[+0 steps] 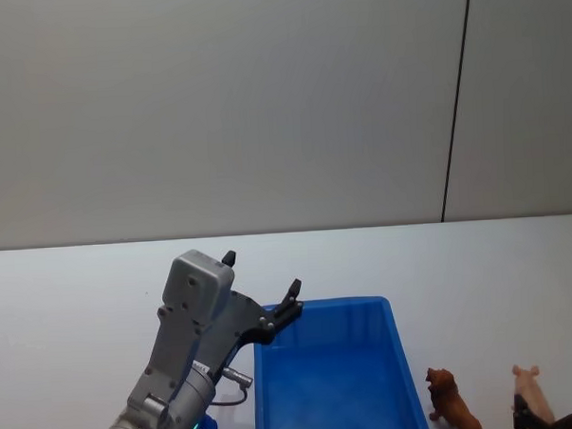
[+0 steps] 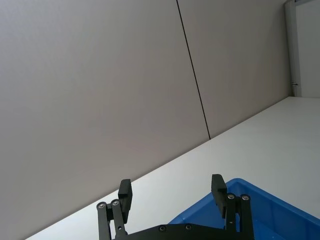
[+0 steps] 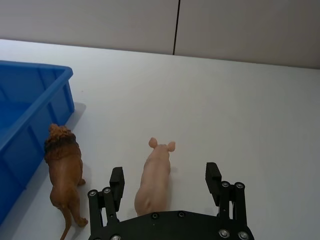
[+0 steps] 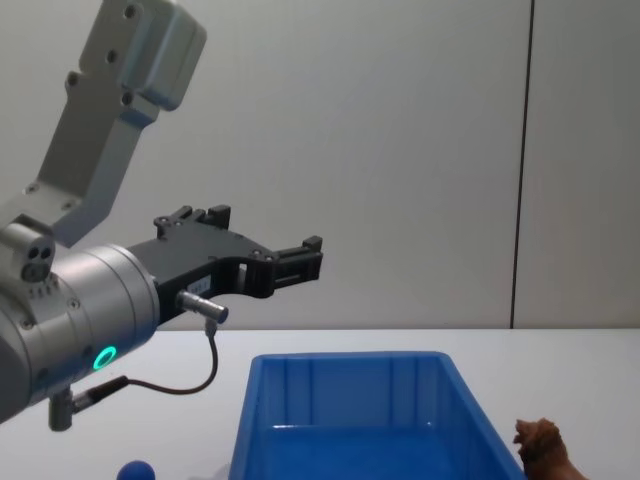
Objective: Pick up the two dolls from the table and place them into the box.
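Head high, chest low; shared box [image 1: 332,393]

Plain grey panel wall [image 1: 262,101] behind, well beyond the fingers [image 2: 125,195] of the left gripper [image 2: 171,184]. One dark vertical seam [image 1: 457,98] in it, off to the right of those fingers. White frame strip [image 2: 291,47] at the wall's far end. Light flat and even, shadows soft.

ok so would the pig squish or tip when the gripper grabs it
Probably stiff: the pig figure looks like smooth moulded plastic, so it may slip. It looks small against the open right gripper, so it is likely light. It stands narrow on the table, so a sideways nudge might tip it.
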Robot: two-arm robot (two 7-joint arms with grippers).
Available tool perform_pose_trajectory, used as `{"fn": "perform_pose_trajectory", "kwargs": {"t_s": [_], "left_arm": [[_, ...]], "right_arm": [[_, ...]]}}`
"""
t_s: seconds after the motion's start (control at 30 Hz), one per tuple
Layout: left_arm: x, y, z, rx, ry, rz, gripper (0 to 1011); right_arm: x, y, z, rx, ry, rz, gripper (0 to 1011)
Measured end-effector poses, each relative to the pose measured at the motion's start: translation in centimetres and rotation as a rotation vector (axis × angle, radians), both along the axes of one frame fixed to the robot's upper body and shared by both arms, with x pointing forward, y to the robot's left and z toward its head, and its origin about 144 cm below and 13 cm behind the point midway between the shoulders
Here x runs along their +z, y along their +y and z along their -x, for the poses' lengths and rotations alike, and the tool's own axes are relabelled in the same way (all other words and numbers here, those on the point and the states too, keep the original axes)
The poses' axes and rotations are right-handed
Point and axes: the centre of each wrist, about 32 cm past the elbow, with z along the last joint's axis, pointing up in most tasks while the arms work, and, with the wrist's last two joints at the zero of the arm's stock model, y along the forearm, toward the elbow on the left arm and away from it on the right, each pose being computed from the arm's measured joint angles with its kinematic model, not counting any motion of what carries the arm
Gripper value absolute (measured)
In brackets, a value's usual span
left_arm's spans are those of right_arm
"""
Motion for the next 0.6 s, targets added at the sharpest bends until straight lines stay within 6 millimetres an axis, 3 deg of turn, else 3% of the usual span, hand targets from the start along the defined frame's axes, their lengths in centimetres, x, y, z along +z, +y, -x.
{"fn": "perform_pose_trajectory", "kwargs": {"t_s": [0.23,0.6], "left_arm": [[0.0,0.0,0.0,0.0,0.0,0.0,1001],[0.0,0.0,0.0,0.0,0.0,0.0,1001]], "right_arm": [[-1.3,-0.1,-0.5,0.011,0.011,-0.004,995],[-2.9,-0.1,-1.2,0.04,0.029,-0.014,708]]}}
